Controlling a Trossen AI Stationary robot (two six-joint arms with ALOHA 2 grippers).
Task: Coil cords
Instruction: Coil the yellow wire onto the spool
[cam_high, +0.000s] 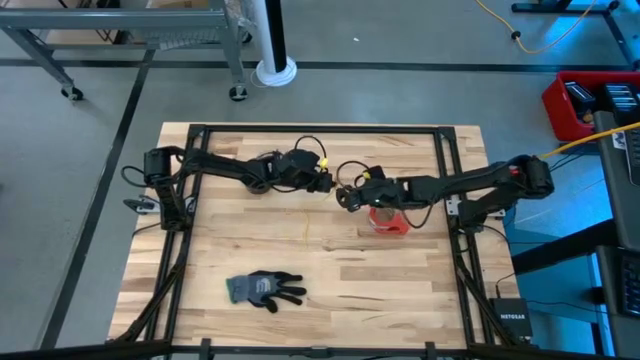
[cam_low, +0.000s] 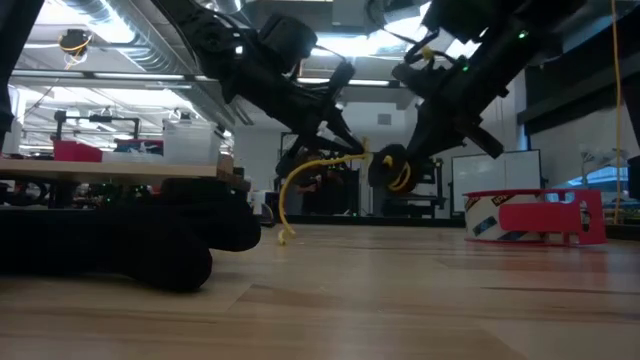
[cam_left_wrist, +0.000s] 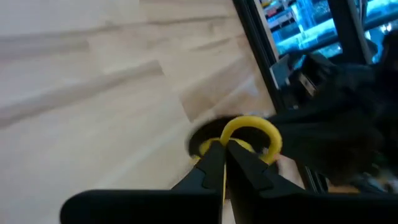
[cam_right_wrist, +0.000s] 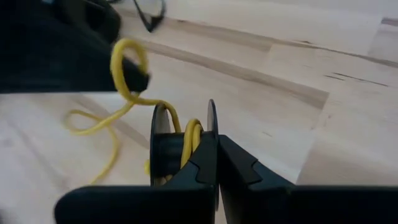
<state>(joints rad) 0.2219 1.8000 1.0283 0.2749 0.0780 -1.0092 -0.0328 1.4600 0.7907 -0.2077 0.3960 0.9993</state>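
Note:
The yellow cord (cam_low: 300, 172) runs in the air between my two grippers above the middle of the table. One end hangs down to the wood (cam_low: 285, 237). Part of the cord is wound on a black spool (cam_right_wrist: 177, 140). My left gripper (cam_high: 325, 183) is shut on the cord. My right gripper (cam_high: 346, 197) is shut on the spool. The two grippers are close together. The thin black cables of my arms loop in the air just beyond them. My left gripper pinches the yellow cord (cam_left_wrist: 231, 138) between its two fingertips, at the foot of a small loop (cam_left_wrist: 252, 123) that stands out beyond them. The cord is clear of the table here. My right gripper pinches one flange of the black spool (cam_right_wrist: 211, 121) edge-on between its two fingers, with the yellow windings (cam_right_wrist: 191, 135) just beside them. The spool is lifted clear of the table.
A red tape roll (cam_high: 388, 222) lies on the table under my right arm, near the grippers; it also shows in the low view (cam_low: 535, 215). A dark glove (cam_high: 265, 288) lies near the table's front edge. A black frame rail (cam_high: 320, 128) borders the work area.

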